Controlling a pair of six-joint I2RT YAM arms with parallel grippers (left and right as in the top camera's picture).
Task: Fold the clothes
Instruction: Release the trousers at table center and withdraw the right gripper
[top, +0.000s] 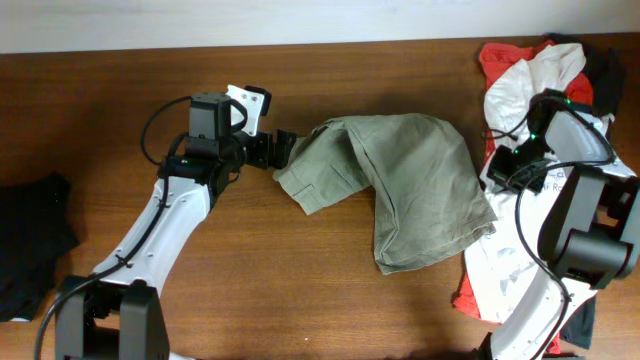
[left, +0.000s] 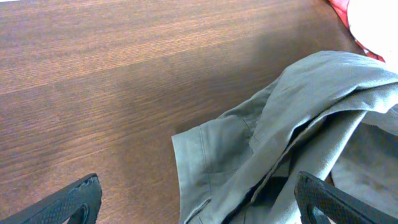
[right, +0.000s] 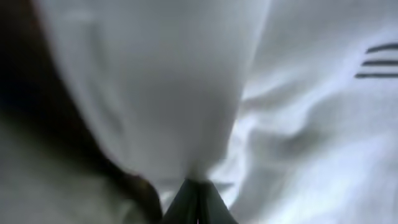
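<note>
Jaws of left gripper (left: 198, 190) gape wide at hem of khaki garment (top: 410, 170); right gripper (right: 196, 194) pinches white T-shirt (right: 168, 81).

Dk brown wood-grain table (top: 320, 300), pale strip (top: 200, 25) at far edge, soft even light

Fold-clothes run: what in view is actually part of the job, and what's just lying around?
Part of the job:
- khaki garment, crumpled in the middle
- left gripper, open at the garment's left edge
- white printed T-shirt, piled far right

Lying about:
- red garment, in the same pile
- black garment, far left
</note>
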